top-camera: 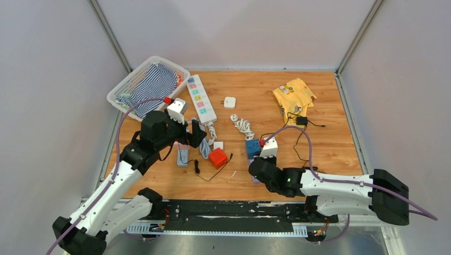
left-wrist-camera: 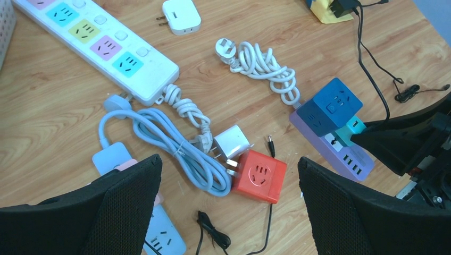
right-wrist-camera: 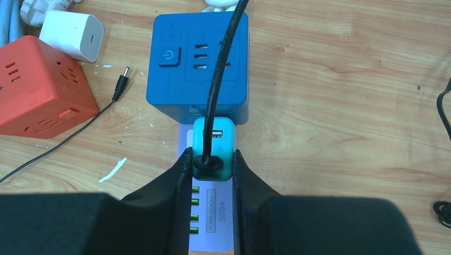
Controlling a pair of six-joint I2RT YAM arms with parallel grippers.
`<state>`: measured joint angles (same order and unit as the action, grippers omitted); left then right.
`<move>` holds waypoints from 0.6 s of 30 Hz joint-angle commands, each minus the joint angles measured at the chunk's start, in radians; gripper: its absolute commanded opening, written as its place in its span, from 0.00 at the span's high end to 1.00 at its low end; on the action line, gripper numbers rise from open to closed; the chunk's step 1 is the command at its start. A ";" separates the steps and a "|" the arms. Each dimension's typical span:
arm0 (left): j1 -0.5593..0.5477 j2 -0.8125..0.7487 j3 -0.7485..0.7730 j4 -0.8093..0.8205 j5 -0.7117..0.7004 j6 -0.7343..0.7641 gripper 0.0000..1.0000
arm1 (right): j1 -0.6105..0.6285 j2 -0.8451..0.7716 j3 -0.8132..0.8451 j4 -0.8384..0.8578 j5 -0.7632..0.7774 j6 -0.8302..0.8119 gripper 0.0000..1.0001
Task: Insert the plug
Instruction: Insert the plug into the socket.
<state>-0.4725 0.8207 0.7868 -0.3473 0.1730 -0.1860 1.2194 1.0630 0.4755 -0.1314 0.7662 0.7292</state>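
From above, the left gripper (top-camera: 195, 134) hangs over the clutter at the middle-left of the wooden table (top-camera: 330, 154), its jaws spread wide with nothing between them. A white power strip (top-camera: 201, 98) lies beyond it, and a basket (top-camera: 123, 87) sits at the table's far left corner. The right gripper (top-camera: 257, 166) lies low close to the table's near edge, just beside a blue cube socket (top-camera: 252, 147). Bare wood opens to its right toward the right edge. In the left wrist view, the wide-apart fingers (left-wrist-camera: 122, 212) frame a red cube socket (left-wrist-camera: 259, 175). A white charger (left-wrist-camera: 231, 142) touches its far corner and a light-blue cord (left-wrist-camera: 159, 138) coils just to the left, so little free wood is left there. To the right, the blue cube stands at the far end of a purple strip (left-wrist-camera: 340, 154), with the teal plug (left-wrist-camera: 352, 127) right beside it. In the right wrist view, the right jaws are closed on the teal plug, one finger against each side. The plug stands on the strip's far end, up against the blue cube's near face; whether its prongs are seated cannot be told. A black cable (right-wrist-camera: 220, 79) runs from the plug across the blue cube. Open wood flanks the strip, wider on the right; the red cube lies well apart on the left.
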 commanded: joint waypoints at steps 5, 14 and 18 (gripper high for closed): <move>0.006 -0.016 -0.011 -0.011 -0.019 0.014 0.00 | 0.016 -0.056 -0.011 -0.143 -0.027 -0.005 0.73; 0.006 -0.015 -0.011 -0.013 -0.028 0.015 0.00 | 0.017 -0.229 0.069 -0.142 -0.064 -0.160 0.34; 0.006 -0.011 -0.008 -0.022 -0.040 0.017 0.00 | 0.017 -0.296 0.076 -0.140 -0.130 -0.192 0.20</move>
<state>-0.4725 0.8150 0.7868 -0.3473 0.1524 -0.1860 1.2232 0.8227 0.5201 -0.2489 0.6945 0.5987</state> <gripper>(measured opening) 0.997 0.767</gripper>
